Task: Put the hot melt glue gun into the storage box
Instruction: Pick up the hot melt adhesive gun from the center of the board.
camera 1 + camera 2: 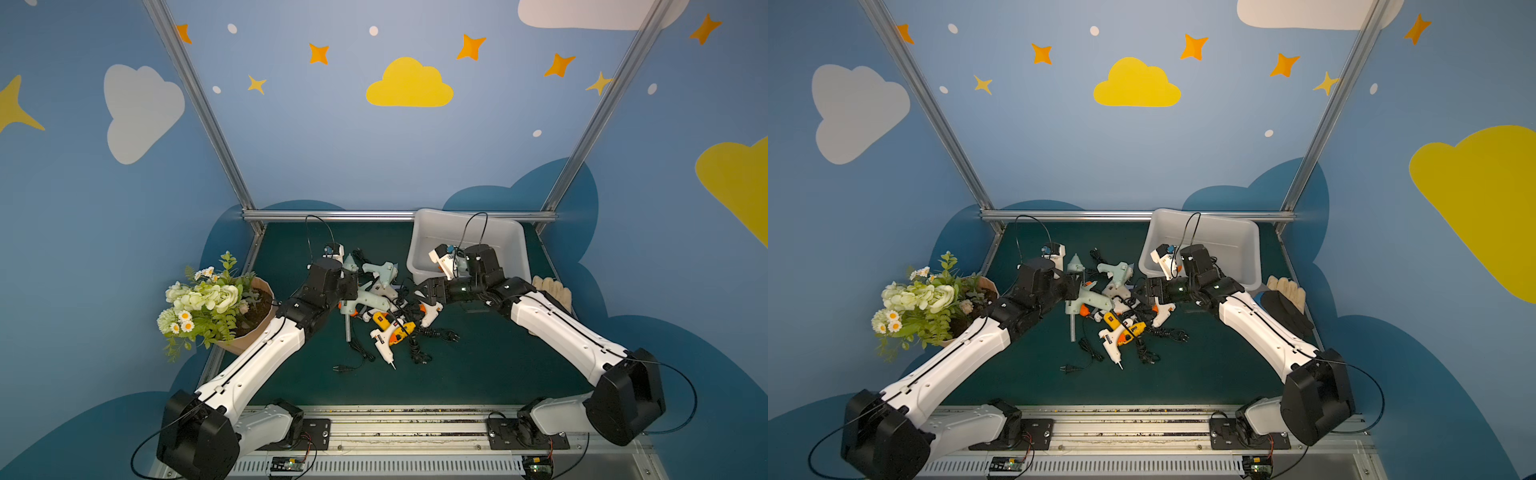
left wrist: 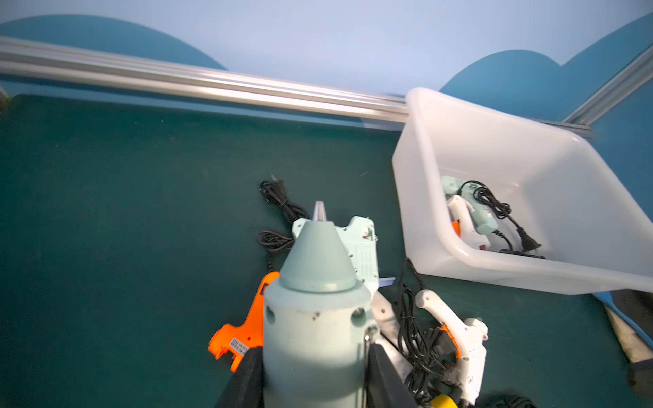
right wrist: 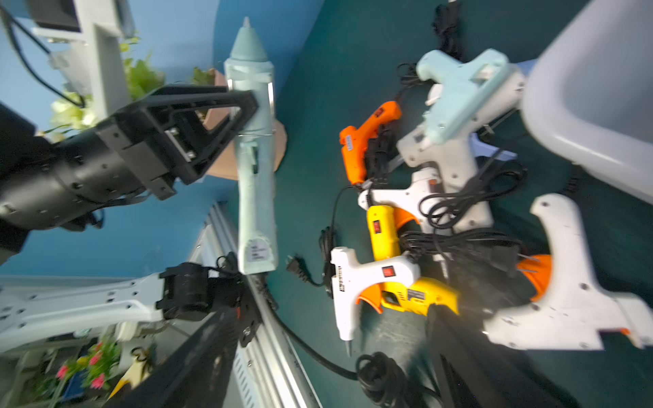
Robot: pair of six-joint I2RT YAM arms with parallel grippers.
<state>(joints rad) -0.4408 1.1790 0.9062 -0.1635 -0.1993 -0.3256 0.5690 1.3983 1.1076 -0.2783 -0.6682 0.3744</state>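
**Left pincer** (image 3: 252, 106): closed across the barrel of the pale green pen-type glue gun (image 3: 255, 183), one finger on each side. The gun's cone nozzle points toward the far edge of the table (image 1: 478, 365). A black cord trails from the gun's rear end. Whether that end rests on the table cannot be told.

**Right pincer** (image 1: 424, 293): jaws wide apart, holding nothing, over the right side of the pile.

**Storage box** (image 1: 505, 237): pale grey-white tub at the far edge, near the far right corner. The left wrist view shows it holding a pale green boxed gun (image 2: 473, 208) and a white boxed gun (image 2: 466, 226), both with black cords.

**Pile, middle of the table**, tangled in black cords (image 1: 432, 332):
- pale green pistol-grip glue gun (image 1: 384, 270), on the far side
- orange glue gun (image 3: 364, 148)
- yellow glue gun (image 1: 400, 330)
- white glue gun (image 1: 382, 345), nozzle toward the near edge, touching the yellow one
- white glue gun with orange trigger (image 1: 431, 312), just beside the right pincer

**Pot of white flowers** (image 1: 208, 299): at the left edge, tilted.

**Gloves**: a pale glove (image 1: 1287, 286) and a black glove (image 1: 1283, 311) at the right edge, near the box.
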